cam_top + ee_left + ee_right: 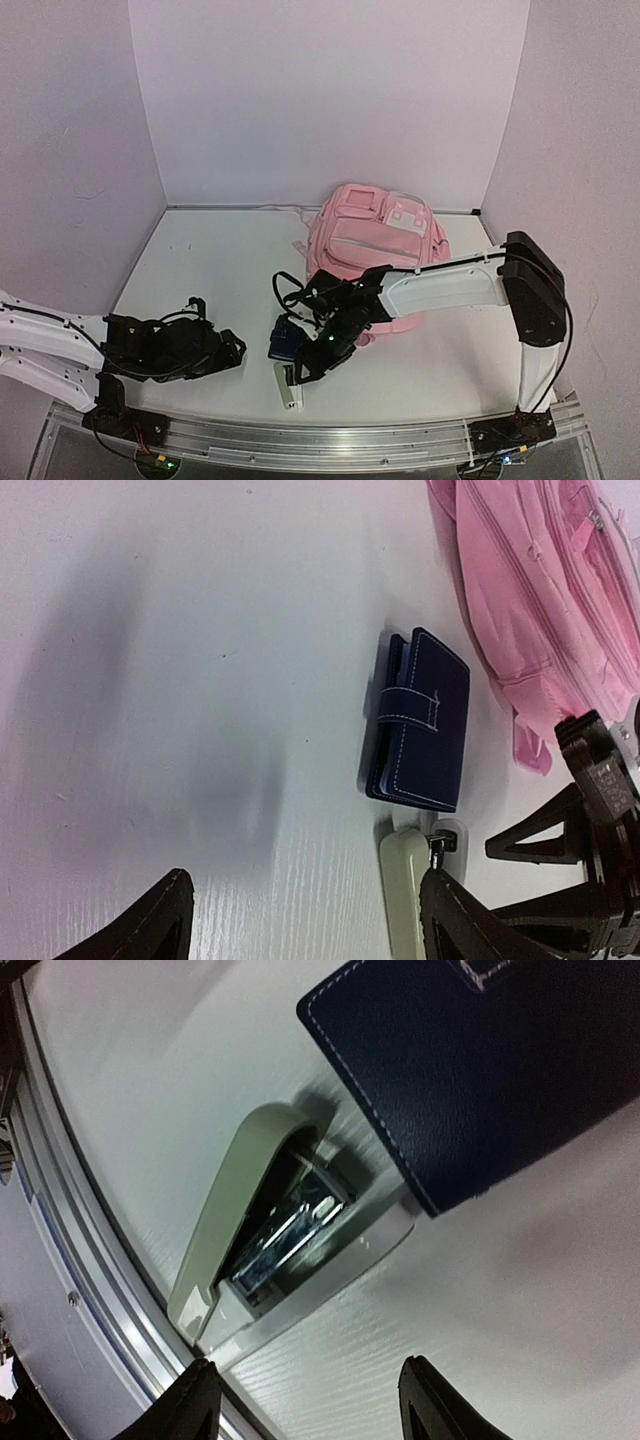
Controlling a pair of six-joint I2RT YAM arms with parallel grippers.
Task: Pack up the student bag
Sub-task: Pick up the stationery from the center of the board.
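The student bag [375, 245] is a pink backpack lying at the back of the table, its edge also in the left wrist view [540, 600]. In front of it lies a navy wallet [284, 340] [420, 720] [480, 1070], and next to that a pale stapler [288, 385] [405, 900] [270, 1230], lying on its side. My right gripper [305, 368] [308, 1390] hangs open just over the stapler's end, with only bare table between its fingers. My left gripper [235, 350] [305, 900] stands open, low at the front left, its right finger beside the stapler.
White walls close in the table on three sides. A metal rail [300, 440] [90, 1260] runs along the near edge, close in front of the stapler. The right arm [600, 830] reaches across in front of the bag.
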